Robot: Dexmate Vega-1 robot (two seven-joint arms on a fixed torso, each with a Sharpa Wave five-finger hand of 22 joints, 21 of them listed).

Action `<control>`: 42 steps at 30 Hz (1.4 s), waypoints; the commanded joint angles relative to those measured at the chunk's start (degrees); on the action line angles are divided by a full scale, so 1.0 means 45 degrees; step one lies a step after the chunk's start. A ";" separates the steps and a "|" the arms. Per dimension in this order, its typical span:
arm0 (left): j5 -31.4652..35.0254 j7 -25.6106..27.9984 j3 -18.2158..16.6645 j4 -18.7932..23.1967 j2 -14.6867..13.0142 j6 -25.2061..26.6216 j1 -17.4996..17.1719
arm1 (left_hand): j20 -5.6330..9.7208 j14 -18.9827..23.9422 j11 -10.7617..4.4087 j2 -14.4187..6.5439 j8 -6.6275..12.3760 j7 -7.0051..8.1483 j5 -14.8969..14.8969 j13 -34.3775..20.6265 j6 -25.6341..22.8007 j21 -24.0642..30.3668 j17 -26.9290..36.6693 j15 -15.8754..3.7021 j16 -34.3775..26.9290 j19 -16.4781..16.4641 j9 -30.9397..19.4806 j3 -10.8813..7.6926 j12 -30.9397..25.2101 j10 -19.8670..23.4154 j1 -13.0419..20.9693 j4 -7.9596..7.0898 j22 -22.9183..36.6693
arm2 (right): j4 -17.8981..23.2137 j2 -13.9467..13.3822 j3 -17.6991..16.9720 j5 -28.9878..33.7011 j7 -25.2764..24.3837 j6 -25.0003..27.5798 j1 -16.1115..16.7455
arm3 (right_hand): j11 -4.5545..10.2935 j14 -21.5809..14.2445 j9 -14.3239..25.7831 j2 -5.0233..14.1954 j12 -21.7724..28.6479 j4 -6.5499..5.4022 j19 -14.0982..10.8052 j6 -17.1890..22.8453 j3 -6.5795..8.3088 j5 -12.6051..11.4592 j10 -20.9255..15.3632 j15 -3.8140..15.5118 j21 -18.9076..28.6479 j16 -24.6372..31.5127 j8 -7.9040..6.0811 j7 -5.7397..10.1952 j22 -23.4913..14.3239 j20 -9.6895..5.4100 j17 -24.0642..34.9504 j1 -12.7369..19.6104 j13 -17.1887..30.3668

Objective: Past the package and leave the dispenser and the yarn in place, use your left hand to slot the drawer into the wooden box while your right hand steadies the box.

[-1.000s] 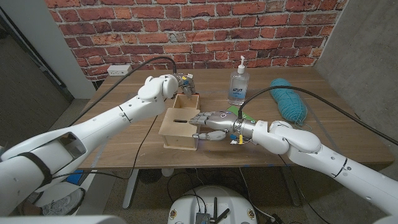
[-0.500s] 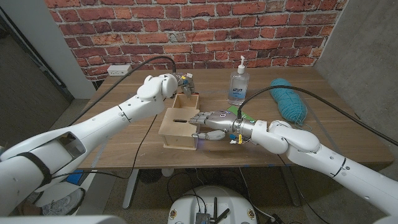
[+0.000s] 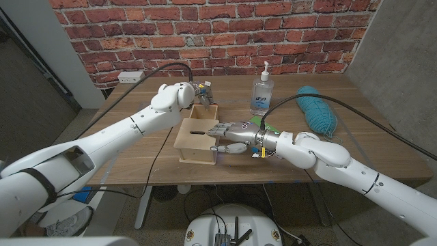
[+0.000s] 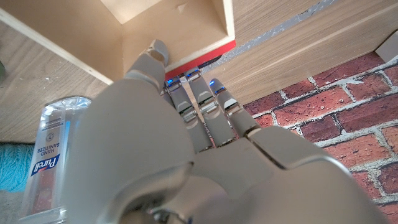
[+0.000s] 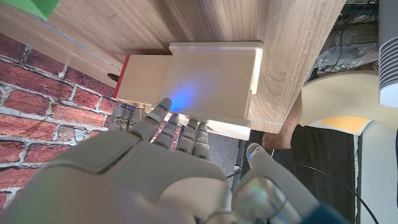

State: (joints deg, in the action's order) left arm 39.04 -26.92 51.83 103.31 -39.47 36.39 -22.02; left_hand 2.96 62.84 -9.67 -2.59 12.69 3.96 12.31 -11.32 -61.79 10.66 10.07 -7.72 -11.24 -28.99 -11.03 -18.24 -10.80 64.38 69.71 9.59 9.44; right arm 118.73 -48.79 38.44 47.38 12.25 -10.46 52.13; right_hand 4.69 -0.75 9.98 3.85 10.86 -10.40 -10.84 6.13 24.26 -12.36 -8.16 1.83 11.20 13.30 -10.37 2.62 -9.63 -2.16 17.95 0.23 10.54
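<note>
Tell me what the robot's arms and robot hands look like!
Both arms are smooth, glossy white and rounded, each with a black cable looping above it. The left robot hand and right robot hand are silver-grey metal with jointed fingers and tiny blue lights. The right wrist has a small yellow tag.

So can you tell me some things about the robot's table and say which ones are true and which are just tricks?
1. The right hand rests on the wooden box. True.
2. The yarn is pink. False: it is teal.
3. The dispenser stands upright, farther back on the table than the wooden box. True.
4. The left hand is beside the yarn. False: it is at the drawer, at the back of the wooden box, far from the yarn.
5. The drawer is fully inside the wooden box. False: it sticks out of the back.
</note>
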 commanded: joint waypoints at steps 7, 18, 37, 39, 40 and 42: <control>-0.0429 -0.0232 0.0097 0.0076 -0.0061 0.0071 0.0037 | 0.1881 0.0875 -0.0373 -0.0506 0.0044 -0.0084 0.0080 -0.0022 -0.0217 0.0008 0.0124 -0.1403 -0.0078 0.0046 -0.0064 0.0026 -0.0074 0.0375 0.0429 0.0048 0.0033 | -0.0075 0.0013 0.0042 -0.0064 0.0051 -0.0001 -0.0073 | -0.0069 -0.0099 0.0045 0.1443 0.0039 -0.0068 -0.0042 0.0073 0.0023 -0.0072 -0.0091 0.1071 -0.0041 0.0077 -0.0094 -0.0003 -0.0005 -0.1274 0.0064 -0.0129 0.0028; -0.0548 -0.0351 0.0164 0.0233 -0.0150 0.0101 0.0058 | 0.1881 0.0873 -0.0373 -0.0513 0.0039 -0.0062 0.0083 -0.0022 -0.0205 0.0006 0.0125 -0.1404 -0.0078 0.0047 -0.0064 0.0038 -0.0074 0.0371 0.0437 0.0048 0.0033 | -0.0125 0.0042 0.0070 -0.0083 -0.0006 -0.0016 -0.0081 | -0.0068 -0.0101 0.0046 0.1436 0.0036 -0.0068 -0.0039 0.0068 0.0012 -0.0071 -0.0084 0.1070 -0.0043 0.0075 -0.0089 -0.0014 -0.0006 -0.1253 0.0070 -0.0134 0.0029; -0.0718 -0.0215 -0.0015 0.0919 -0.0291 0.1225 -0.0200 | 0.1879 0.0851 -0.0374 -0.0514 0.0028 -0.0091 0.0091 -0.0024 -0.0177 0.0004 0.0123 -0.1404 -0.0068 0.0050 -0.0066 0.0064 -0.0070 0.0354 0.0449 0.0049 0.0032 | -0.0117 0.0027 0.0075 0.0072 -0.0147 0.0036 -0.0052 | -0.0112 -0.0101 0.0046 0.1439 0.0051 -0.0070 -0.0093 0.0136 -0.0001 -0.0068 -0.0125 0.1073 -0.0024 0.0070 -0.0110 -0.0017 -0.0007 -0.1241 0.0081 -0.0138 0.0029; -0.0754 -0.0210 -0.0018 0.1020 -0.0323 0.1355 -0.0226 | 0.1879 0.0848 -0.0374 -0.0515 0.0025 -0.0095 0.0092 -0.0024 -0.0170 0.0004 0.0123 -0.1404 -0.0067 0.0050 -0.0066 0.0068 -0.0068 0.0347 0.0451 0.0049 0.0032 | -0.0132 0.0026 0.0074 0.0050 -0.0165 0.0008 -0.0059 | -0.0111 -0.0102 0.0047 0.1441 0.0054 -0.0070 -0.0095 0.0150 -0.0001 -0.0067 -0.0135 0.1074 -0.0024 0.0070 -0.0115 -0.0015 -0.0007 -0.1237 0.0082 -0.0137 0.0029; -0.0782 -0.0218 -0.0014 0.1064 -0.0343 0.1397 -0.0234 | 0.1879 0.0846 -0.0374 -0.0517 0.0023 -0.0096 0.0094 -0.0024 -0.0163 0.0004 0.0123 -0.1404 -0.0066 0.0051 -0.0066 0.0070 -0.0067 0.0346 0.0452 0.0049 0.0032 | -0.0134 0.0022 0.0077 0.0065 -0.0171 0.0001 -0.0063 | -0.0105 -0.0102 0.0047 0.1442 0.0052 -0.0070 -0.0098 0.0153 -0.0001 -0.0067 -0.0131 0.1072 -0.0023 0.0070 -0.0115 -0.0022 -0.0007 -0.1232 0.0083 -0.0137 0.0030; -0.0829 -0.0204 -0.0002 0.1151 -0.0374 0.1480 -0.0263 | 0.1880 0.0844 -0.0371 -0.0519 0.0018 -0.0106 0.0096 -0.0024 -0.0150 0.0004 0.0123 -0.1404 -0.0067 0.0052 -0.0067 0.0073 -0.0059 0.0325 0.0455 0.0049 0.0032 | -0.0146 0.0015 0.0062 0.0090 -0.0297 -0.0022 -0.0028 | -0.0105 -0.0102 0.0047 0.1444 0.0054 -0.0070 -0.0105 0.0167 -0.0002 -0.0067 -0.0136 0.1073 -0.0021 0.0069 -0.0119 -0.0005 -0.0007 -0.1230 0.0084 -0.0137 0.0030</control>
State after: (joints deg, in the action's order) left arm 36.02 -28.00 52.05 106.22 -40.44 40.29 -22.48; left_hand 2.96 62.73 -9.77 -3.04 12.58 3.65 12.55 -11.33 -62.11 10.66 10.06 -7.82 -11.20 -28.99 -11.07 -18.00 -10.79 64.50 70.43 9.83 9.44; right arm 118.29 -48.66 38.77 47.48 11.94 -10.29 51.83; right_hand 4.48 -0.96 9.98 3.86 10.87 -10.54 -10.84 6.35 24.11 -12.36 -8.36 2.05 11.20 13.30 -10.60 2.46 -9.63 -2.16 18.27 0.24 10.55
